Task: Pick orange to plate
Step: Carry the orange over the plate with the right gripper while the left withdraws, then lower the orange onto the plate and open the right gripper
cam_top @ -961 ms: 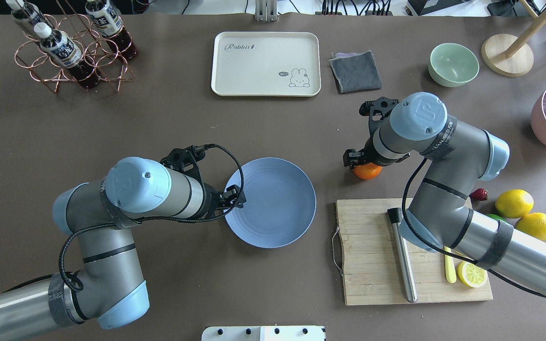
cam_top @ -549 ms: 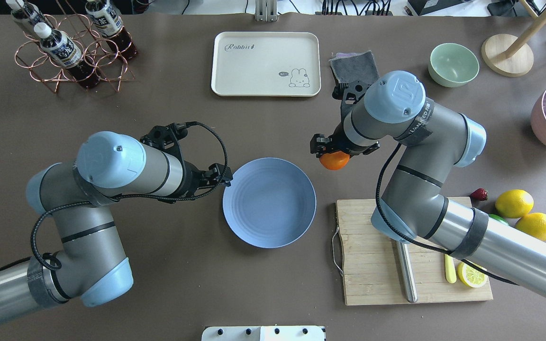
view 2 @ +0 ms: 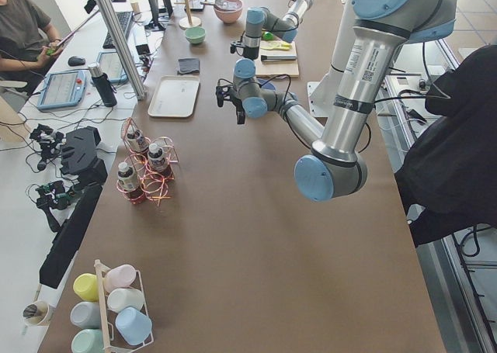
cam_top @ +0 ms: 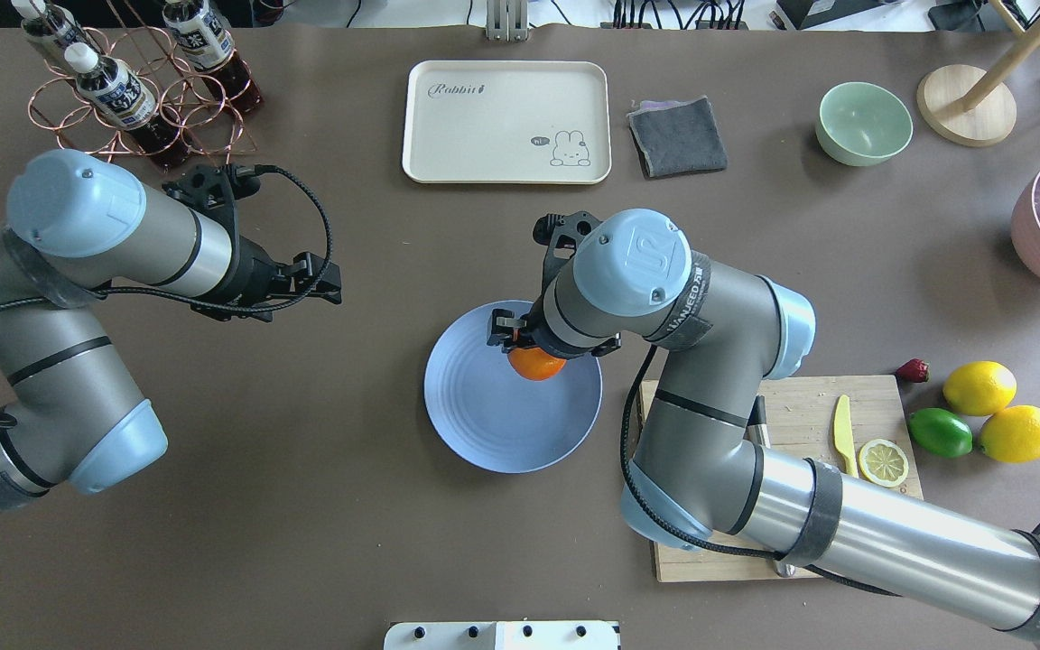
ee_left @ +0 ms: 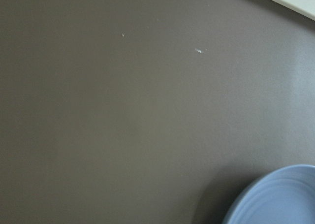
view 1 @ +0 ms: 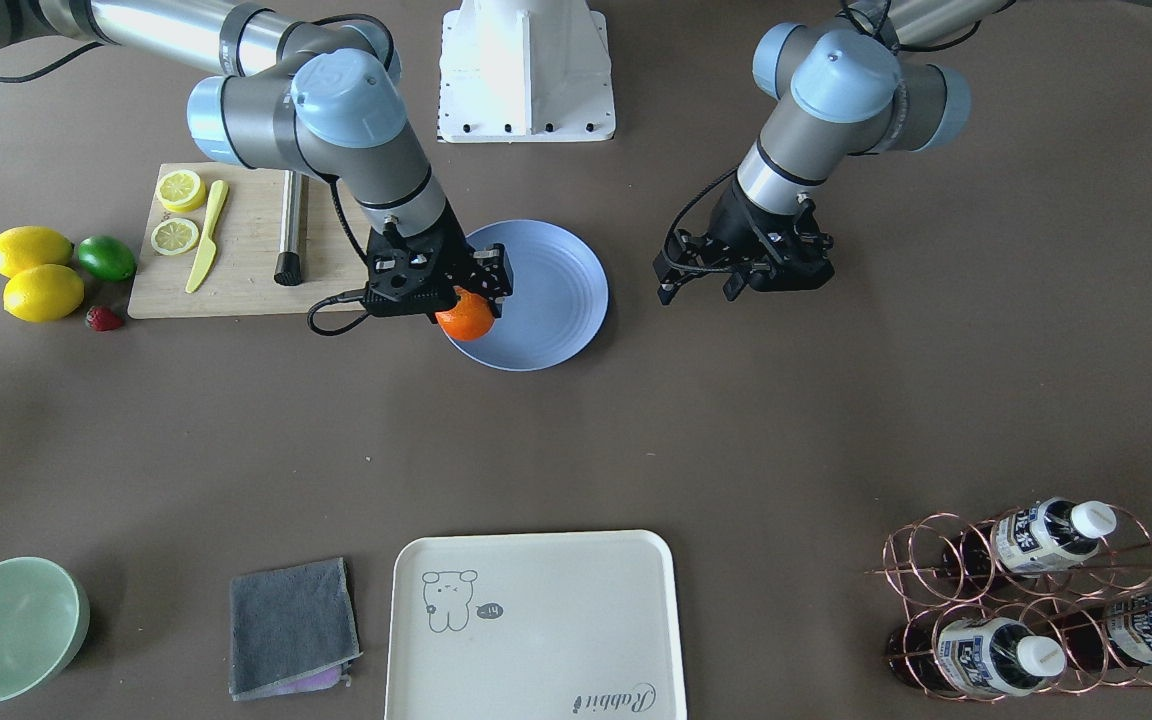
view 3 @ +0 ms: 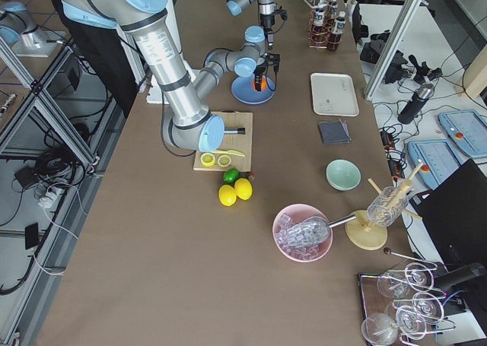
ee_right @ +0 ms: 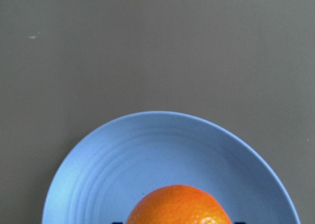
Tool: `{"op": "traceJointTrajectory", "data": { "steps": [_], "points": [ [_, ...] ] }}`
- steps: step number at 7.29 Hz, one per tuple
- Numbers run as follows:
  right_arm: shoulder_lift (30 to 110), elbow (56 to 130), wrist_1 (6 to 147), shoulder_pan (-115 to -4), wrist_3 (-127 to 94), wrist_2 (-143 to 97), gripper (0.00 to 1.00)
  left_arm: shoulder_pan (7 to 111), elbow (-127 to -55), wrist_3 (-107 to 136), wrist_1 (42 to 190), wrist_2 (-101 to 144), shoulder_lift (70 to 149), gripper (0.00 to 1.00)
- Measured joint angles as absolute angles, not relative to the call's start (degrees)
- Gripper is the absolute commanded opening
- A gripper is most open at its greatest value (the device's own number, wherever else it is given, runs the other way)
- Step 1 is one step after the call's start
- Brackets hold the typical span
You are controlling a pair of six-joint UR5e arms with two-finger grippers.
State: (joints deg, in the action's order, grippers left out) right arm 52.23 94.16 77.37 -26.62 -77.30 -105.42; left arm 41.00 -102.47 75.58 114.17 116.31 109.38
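The orange (cam_top: 536,365) is clamped in my right gripper (cam_top: 533,354), which is shut on it just above the far right part of the light-blue plate (cam_top: 484,433). From the front the orange (view 1: 464,316) hangs over the plate's (view 1: 556,290) rim side nearest the board, under the right gripper (view 1: 458,303). The right wrist view shows the orange's top (ee_right: 179,207) with the plate (ee_right: 147,155) beneath. My left gripper (cam_top: 320,278) stands open and empty over bare table, well to the left of the plate; its wrist view catches only the plate's edge (ee_left: 280,199).
A bamboo cutting board (cam_top: 710,424) with a lemon slice, yellow knife and metal rod lies right of the plate. Two lemons (cam_top: 980,388), a lime and a strawberry sit further right. A cream tray (cam_top: 506,122), grey cloth, green bowl (cam_top: 863,124) and bottle rack (cam_top: 136,90) line the far side.
My right gripper carried the orange leftward from beside the board to over the plate. The left arm drew back to the left, away from the plate's rim.
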Motion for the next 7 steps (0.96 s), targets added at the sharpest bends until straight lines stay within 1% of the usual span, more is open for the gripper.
{"op": "traceJointTrajectory", "data": {
  "steps": [3,4,5,6,7],
  "points": [
    [51.45,92.13,77.74,-23.36,-77.89,-102.47,0.00,42.14,-102.36,73.30,114.17,117.04,108.84,0.97],
    [51.40,91.64,77.59,-23.02,-77.89,-102.13,0.25,42.16,-102.38,73.24,114.17,117.06,108.82,0.97],
    [51.38,91.38,77.49,-22.82,-77.88,-101.96,0.65,42.18,-102.39,73.22,114.17,117.07,108.81,0.97],
    [51.35,91.20,77.43,-22.66,-77.87,-101.90,1.00,42.17,-102.39,73.22,114.17,117.07,108.81,0.97],
    [51.34,91.01,77.38,-22.50,-77.87,-101.86,1.00,42.16,-102.45,73.25,114.17,117.07,108.81,0.97]
  ]
}}
